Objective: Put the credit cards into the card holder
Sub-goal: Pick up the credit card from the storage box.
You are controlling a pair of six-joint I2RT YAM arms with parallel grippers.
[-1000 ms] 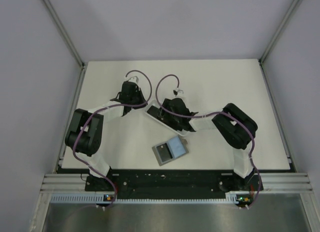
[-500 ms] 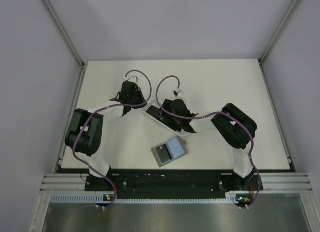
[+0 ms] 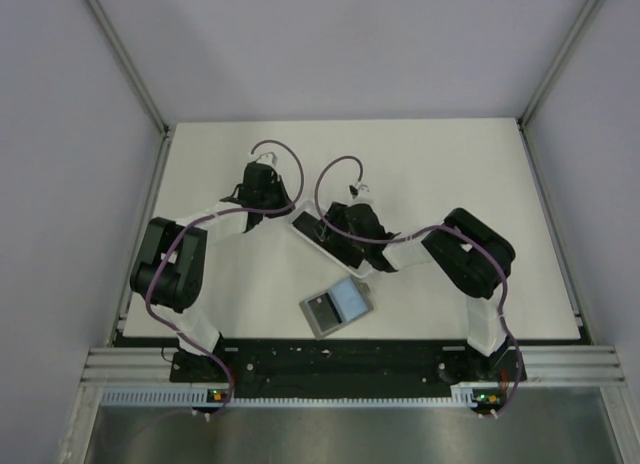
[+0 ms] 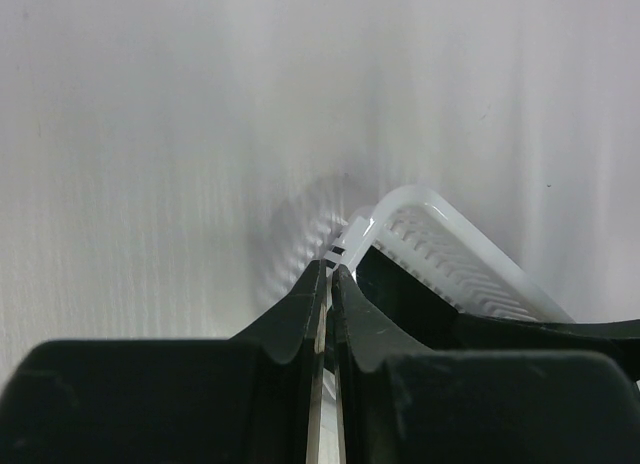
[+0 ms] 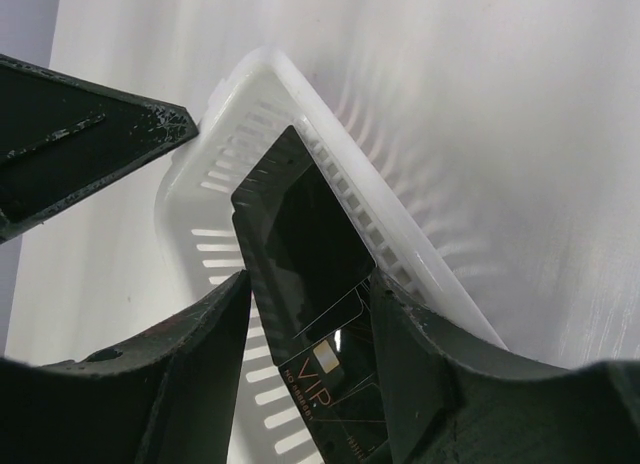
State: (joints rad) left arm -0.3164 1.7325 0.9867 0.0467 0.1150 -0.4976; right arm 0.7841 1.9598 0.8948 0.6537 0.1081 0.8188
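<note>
The credit cards (image 5: 310,234) are a black stack with gold "VIP" print, lying tilted in the white slotted tray (image 5: 400,214). My right gripper (image 5: 311,276) straddles the stack, one finger against each long edge. In the top view it (image 3: 326,230) is over the tray (image 3: 303,227). My left gripper (image 4: 330,269) is shut on the tray's end rim (image 4: 350,234), and in the top view it (image 3: 283,206) is at the tray's far-left end. The card holder (image 3: 337,306) lies open near the front, dark grey on one half and pale blue on the other.
The left gripper's black finger (image 5: 90,144) shows beside the tray's end in the right wrist view. The right arm's forearm (image 3: 400,252) runs just behind the card holder. Metal frame posts and grey walls bound the white table (image 3: 480,184).
My right gripper has shifted slightly right and nearer along the tray. The card holder has slid a little to the near left. The left gripper has stayed put.
</note>
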